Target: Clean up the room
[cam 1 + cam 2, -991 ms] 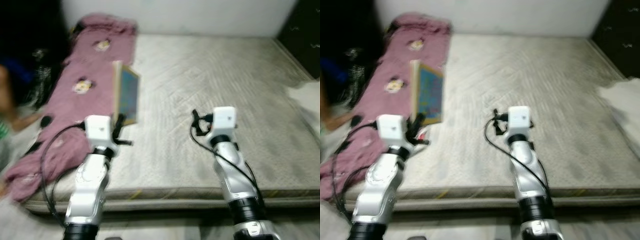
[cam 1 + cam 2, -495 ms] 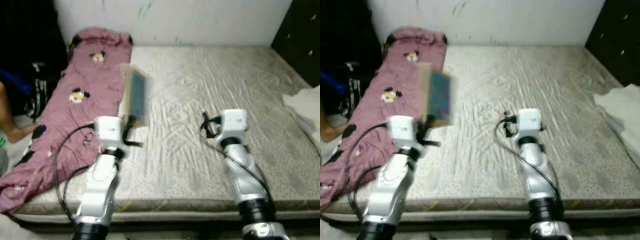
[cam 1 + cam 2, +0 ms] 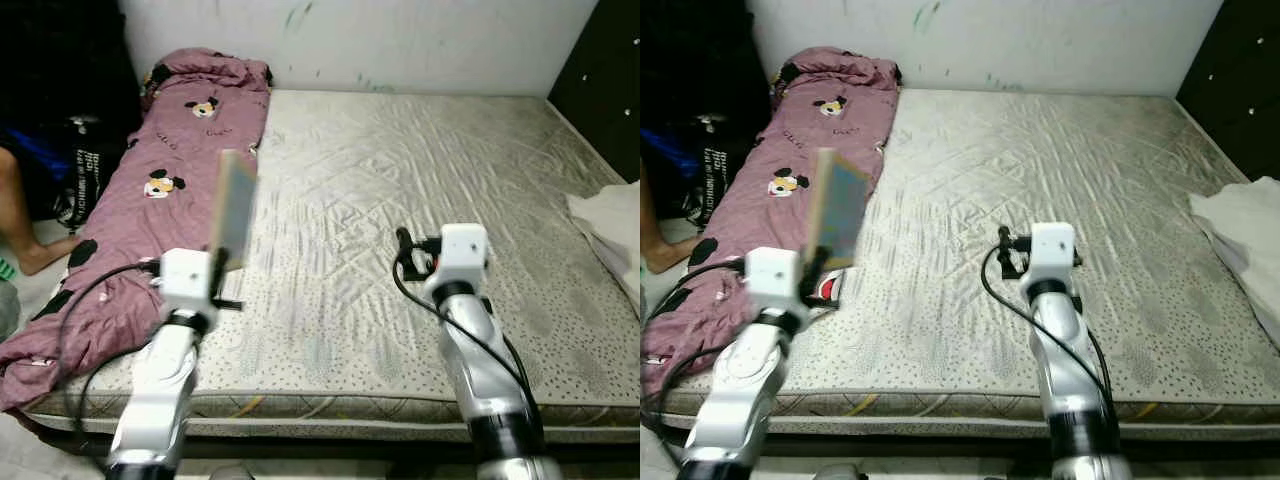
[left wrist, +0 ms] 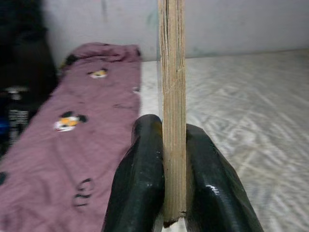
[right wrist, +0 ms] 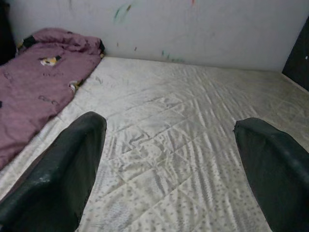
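Note:
My left gripper (image 4: 164, 188) is shut on a thin book (image 3: 234, 207), held upright on its edge above the bed's left side. The left wrist view shows its cream page edge (image 4: 172, 96) pinched between the two black fingers (image 4: 140, 183). In the right eye view the book (image 3: 835, 211) shows a blue cover. My right gripper (image 5: 169, 164) is open with nothing between its fingers (image 5: 67, 164), and it hovers over the middle of the pale mattress (image 3: 400, 190).
A purple cartoon-print blanket (image 3: 150, 190) runs along the bed's left side. A person's leg (image 3: 25, 215) and dark bags (image 3: 85, 160) stand left of the bed. White cloth (image 3: 610, 215) lies at the right edge, beside a dark cabinet (image 3: 605, 80).
The camera has shifted as I moved, and the picture is now sharper. The book in my left gripper has turned more edge-on and sits further left.

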Controlling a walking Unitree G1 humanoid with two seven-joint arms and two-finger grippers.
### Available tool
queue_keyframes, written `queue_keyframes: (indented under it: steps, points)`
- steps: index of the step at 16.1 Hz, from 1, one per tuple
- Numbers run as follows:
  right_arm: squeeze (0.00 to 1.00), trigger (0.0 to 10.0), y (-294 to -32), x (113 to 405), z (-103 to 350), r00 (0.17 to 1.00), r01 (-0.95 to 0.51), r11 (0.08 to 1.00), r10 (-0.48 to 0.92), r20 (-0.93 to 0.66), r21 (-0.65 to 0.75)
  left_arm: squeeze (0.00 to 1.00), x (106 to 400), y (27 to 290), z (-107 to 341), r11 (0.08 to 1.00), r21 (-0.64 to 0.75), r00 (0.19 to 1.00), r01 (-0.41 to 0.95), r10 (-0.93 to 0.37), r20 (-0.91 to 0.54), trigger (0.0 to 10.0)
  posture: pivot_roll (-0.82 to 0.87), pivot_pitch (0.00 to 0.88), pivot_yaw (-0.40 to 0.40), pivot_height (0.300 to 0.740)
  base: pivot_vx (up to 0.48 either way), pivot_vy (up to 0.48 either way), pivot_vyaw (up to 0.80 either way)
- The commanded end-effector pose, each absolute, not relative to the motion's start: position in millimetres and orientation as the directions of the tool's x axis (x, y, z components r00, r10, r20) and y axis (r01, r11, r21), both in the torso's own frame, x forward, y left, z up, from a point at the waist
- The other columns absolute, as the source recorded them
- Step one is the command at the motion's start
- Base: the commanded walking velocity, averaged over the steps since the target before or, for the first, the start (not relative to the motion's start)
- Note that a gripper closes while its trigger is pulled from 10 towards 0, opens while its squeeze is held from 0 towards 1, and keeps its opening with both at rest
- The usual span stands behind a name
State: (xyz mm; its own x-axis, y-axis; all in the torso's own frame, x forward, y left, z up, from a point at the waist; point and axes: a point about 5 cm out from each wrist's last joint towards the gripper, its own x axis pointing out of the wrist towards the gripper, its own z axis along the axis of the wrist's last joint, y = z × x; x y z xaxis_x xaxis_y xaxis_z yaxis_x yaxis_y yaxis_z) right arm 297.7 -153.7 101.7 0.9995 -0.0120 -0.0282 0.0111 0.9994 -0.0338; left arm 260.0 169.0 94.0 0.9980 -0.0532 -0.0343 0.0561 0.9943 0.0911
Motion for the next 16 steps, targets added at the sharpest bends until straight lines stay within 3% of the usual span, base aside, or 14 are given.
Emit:
queue_keyframes:
  steps: [1,6,13,16]
  points:
    - [0.0,10.0,-153.0,293.1,107.3,1.0,0.014,1.0,-0.014,-0.015,-0.019,0.0,257.1,175.2,100.1,0.994,0.101,0.999,0.033,-0.033,0.005,10.0,0.06,0.0,-0.026,0.74,0.0,0.0,0.0]
    - [0.0,10.0,-146.4,291.8,103.8,0.999,-0.004,1.0,0.004,-0.033,0.01,0.0,252.9,171.1,101.3,0.978,0.209,0.999,0.02,-0.028,0.035,10.0,0.07,0.0,-0.036,0.74,0.0,0.0,0.0]
    - [0.0,10.0,-144.7,291.0,102.5,0.999,-0.009,1.0,0.009,-0.05,-0.006,0.0,256.6,164.8,103.6,0.986,0.162,0.998,0.038,-0.046,0.044,10.0,0.07,0.0,-0.031,0.74,0.0,0.0,0.0]
    - [0.0,10.0,-144.6,291.2,101.6,0.998,-0.007,1.0,0.006,-0.055,-0.015,0.0,256.7,164.3,103.8,0.987,0.156,0.998,0.042,-0.05,0.045,10.0,0.07,0.0,-0.033,0.74,0.0,-0.305,0.0]
